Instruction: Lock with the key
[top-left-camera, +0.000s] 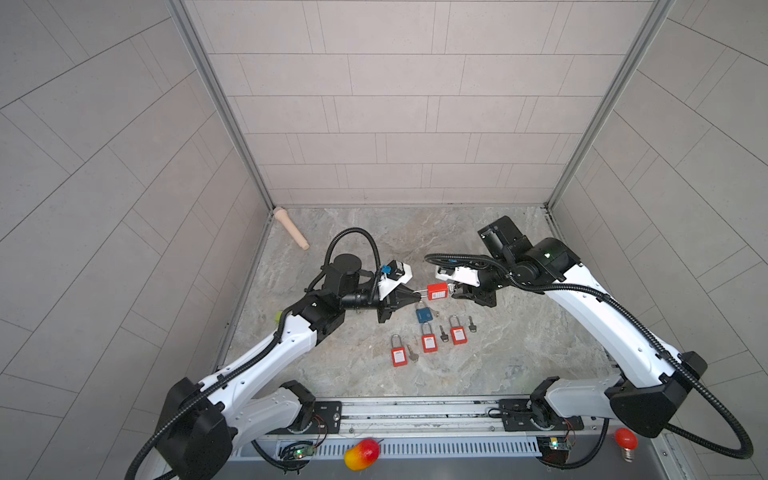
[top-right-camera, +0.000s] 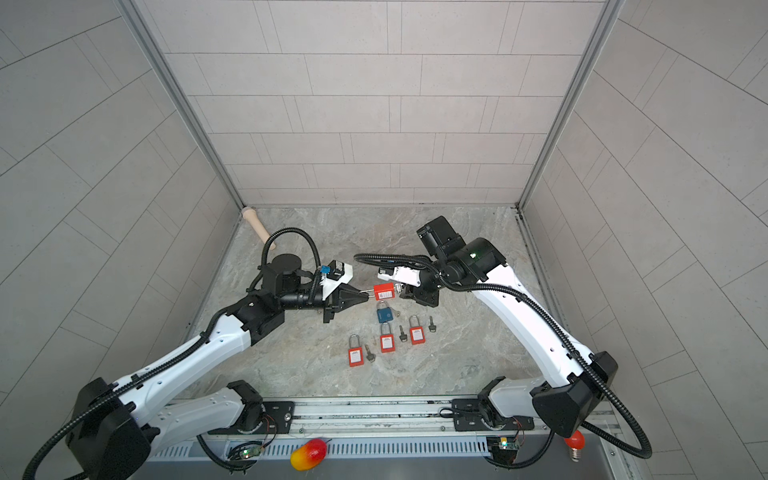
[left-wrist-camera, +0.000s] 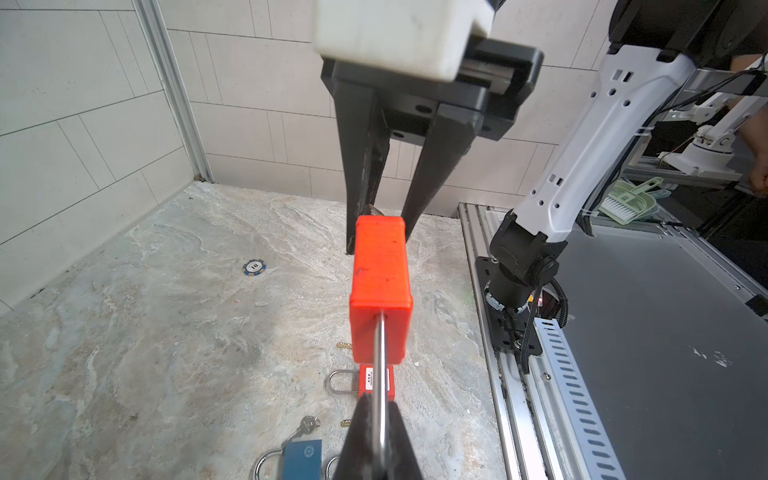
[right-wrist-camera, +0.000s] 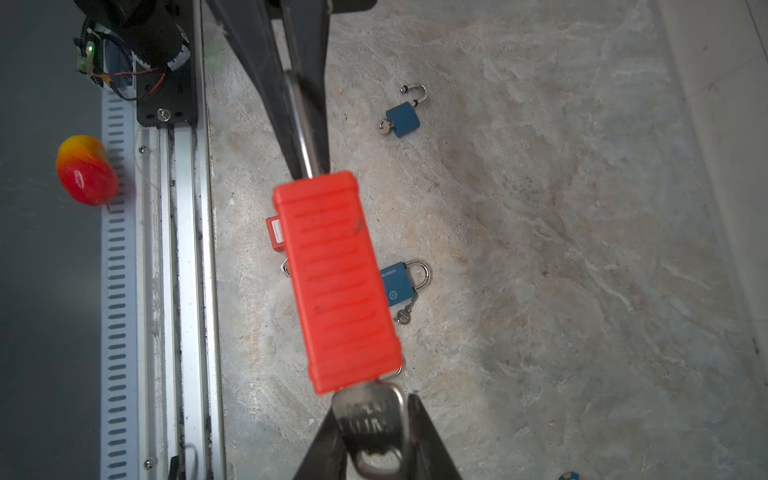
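left pincer (top-left-camera: 417, 296): level, clamped on shackle (left-wrist-camera: 379, 374) of red padlock (top-left-camera: 437, 291) | right pincer (top-left-camera: 452, 287): opposite, clamped on key (right-wrist-camera: 370, 415) at its base

Centre: held padlock (top-left-camera: 437, 291) between left gripper (top-left-camera: 417, 294) and right gripper (top-left-camera: 452, 287), key (right-wrist-camera: 370, 419) at right end; padlock row (top-left-camera: 429, 343), spare keys (top-left-camera: 443, 333) alongside, nearer front.

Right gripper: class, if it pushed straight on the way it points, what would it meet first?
The key, already between the fingers of the right gripper; directly beyond sits the base of the red padlock, held at its shackle by the left gripper. The padlock would likely take the push.
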